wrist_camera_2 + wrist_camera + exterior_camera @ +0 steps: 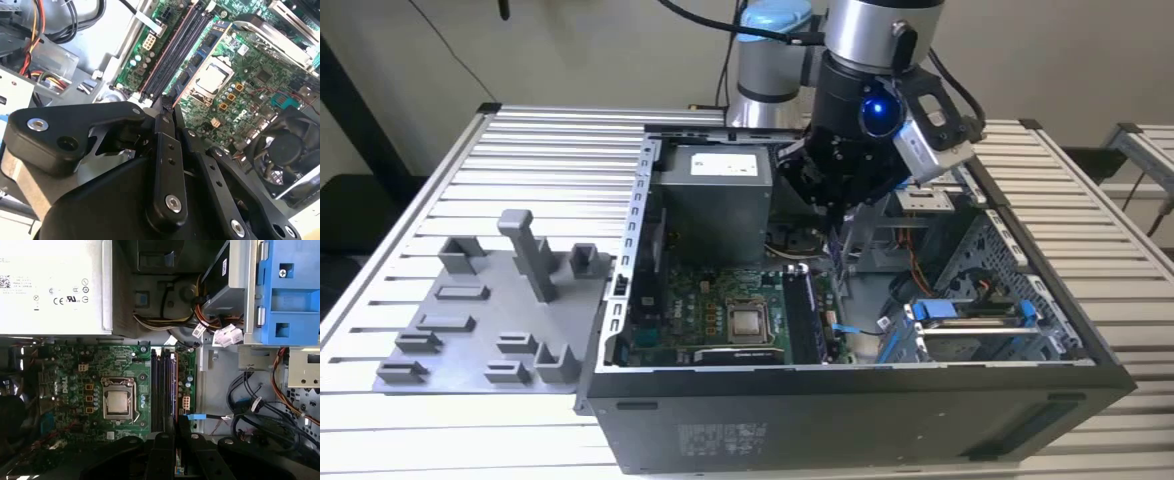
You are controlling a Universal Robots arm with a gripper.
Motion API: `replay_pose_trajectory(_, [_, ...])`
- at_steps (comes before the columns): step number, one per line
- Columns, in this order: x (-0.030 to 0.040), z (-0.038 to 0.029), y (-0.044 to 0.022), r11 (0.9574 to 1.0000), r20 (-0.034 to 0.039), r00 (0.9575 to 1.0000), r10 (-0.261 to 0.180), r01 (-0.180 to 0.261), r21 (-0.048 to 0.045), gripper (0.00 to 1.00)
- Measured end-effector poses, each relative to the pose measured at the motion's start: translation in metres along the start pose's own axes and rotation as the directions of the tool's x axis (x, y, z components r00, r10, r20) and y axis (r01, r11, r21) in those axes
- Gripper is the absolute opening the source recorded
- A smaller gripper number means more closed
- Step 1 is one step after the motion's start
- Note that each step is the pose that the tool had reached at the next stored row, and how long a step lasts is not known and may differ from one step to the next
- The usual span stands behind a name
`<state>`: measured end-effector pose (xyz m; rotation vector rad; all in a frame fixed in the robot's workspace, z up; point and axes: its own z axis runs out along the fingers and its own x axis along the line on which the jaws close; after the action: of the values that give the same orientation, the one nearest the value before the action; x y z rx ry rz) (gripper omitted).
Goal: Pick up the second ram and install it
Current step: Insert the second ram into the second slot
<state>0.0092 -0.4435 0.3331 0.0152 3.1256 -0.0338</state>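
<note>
Metal and plastic finishes inside an open computer case

The gripper (167, 107) is showing matt black metal links; the motherboard (100, 385) is gleaming glossy green; the desk (520, 160) is looking like ribbed aluminium; the holder blocks (480, 310) are matt grey plastic.

soft even room light from overhead, pale table slats (480, 160) bright, inside of the computer case (854, 400) pretty murky, white glare off the power supply label (50, 285) in the first wrist view, close-up gripper (167, 107) slightly soft in the second wrist view

In the exterior view, the open computer case (854, 400) sits on the worktop (467, 150); the holder tray (480, 310) lies at its nine o'clock, the power supply (711, 200) inside toward ten.
</note>
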Motion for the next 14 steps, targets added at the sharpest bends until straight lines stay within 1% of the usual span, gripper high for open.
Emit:
replay_pose_trajectory(3, [-0.0001, 0.0053, 0.0001, 1.0, 0.0, 1.0, -0.002, 0.002, 0.0003, 0.15])
replay_pose_trajectory(7, [-0.0001, 0.0088, 0.0002, 1.0, 0.001, 1.0, -0.004, 0.004, 0.0012, 0.15])
replay_pose_trajectory(11, [0.0001, 0.0156, 0.0003, 1.0, 0.0084, 1.0, -0.004, 0.004, 0.0015, 0.15])
replay_pose_trajectory(14, [0.0002, 0.0205, 0.0004, 1.0, 0.016, 0.9999, -0.003, 0.003, 0.0018, 0.15])
